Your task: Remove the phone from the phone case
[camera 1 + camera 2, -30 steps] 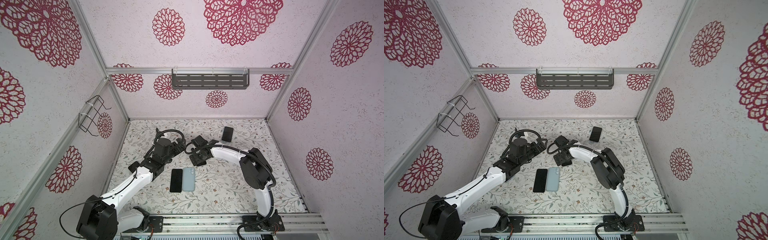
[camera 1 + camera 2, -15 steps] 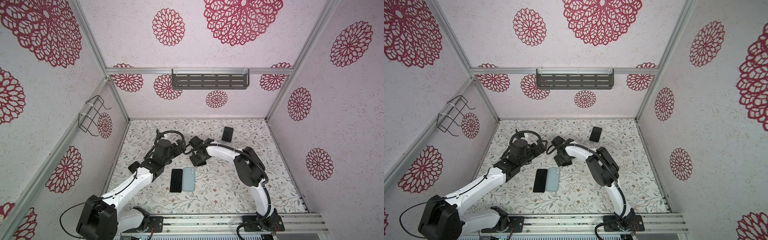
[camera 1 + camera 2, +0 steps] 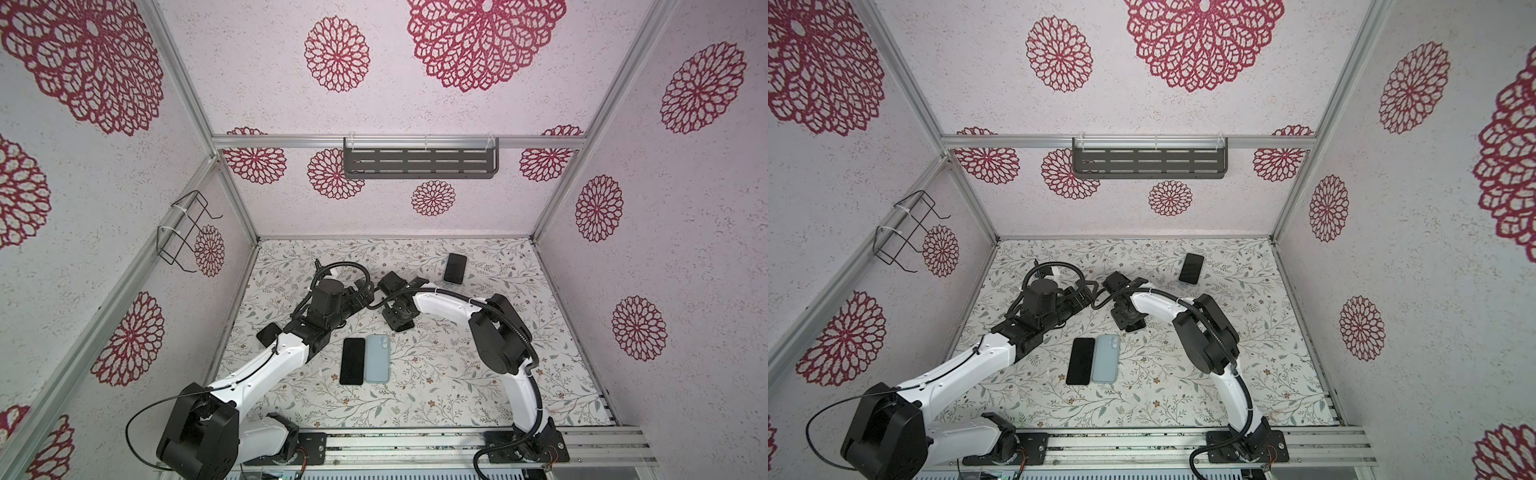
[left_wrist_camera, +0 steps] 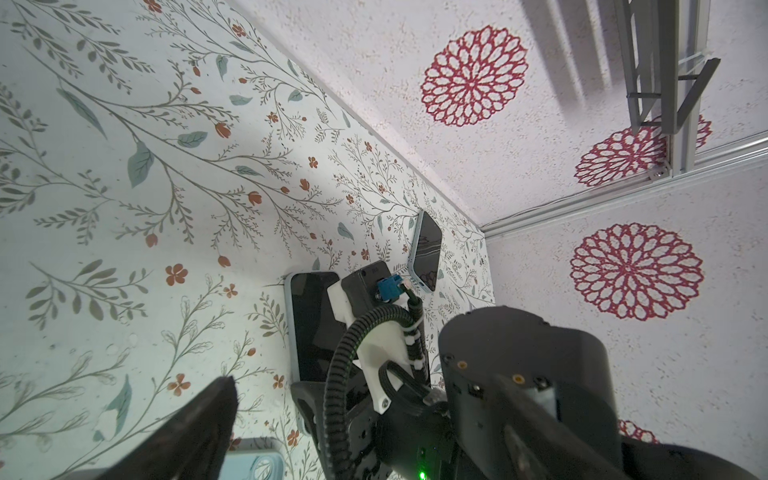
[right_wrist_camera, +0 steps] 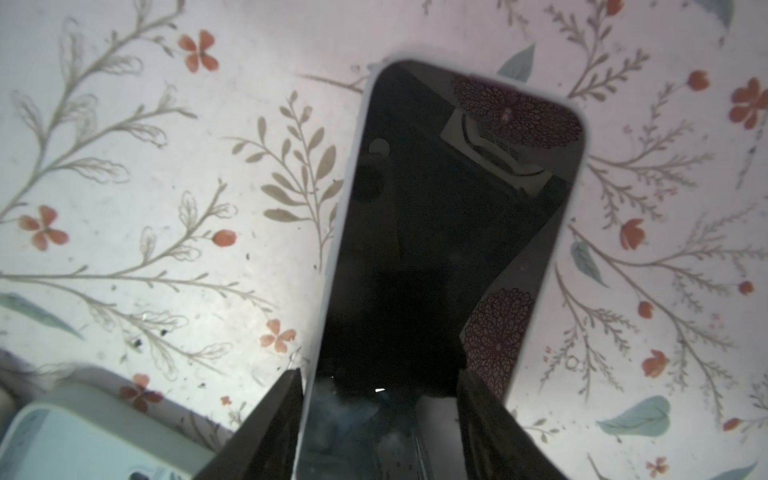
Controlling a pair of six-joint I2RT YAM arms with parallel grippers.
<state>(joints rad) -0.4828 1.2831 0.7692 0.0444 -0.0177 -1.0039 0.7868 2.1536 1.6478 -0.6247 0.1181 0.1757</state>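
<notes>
Between the right jaws lies the cased phone (image 5: 449, 249).

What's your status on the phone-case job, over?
Left gripper open, standing off. Right gripper astride cased phone, grip unconfirmed. Nothing in the way.

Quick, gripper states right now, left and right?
Left gripper: open, holding nothing.
Right gripper: jaws straddle one end of the cased phone; whether they grip it cannot be told.
</notes>
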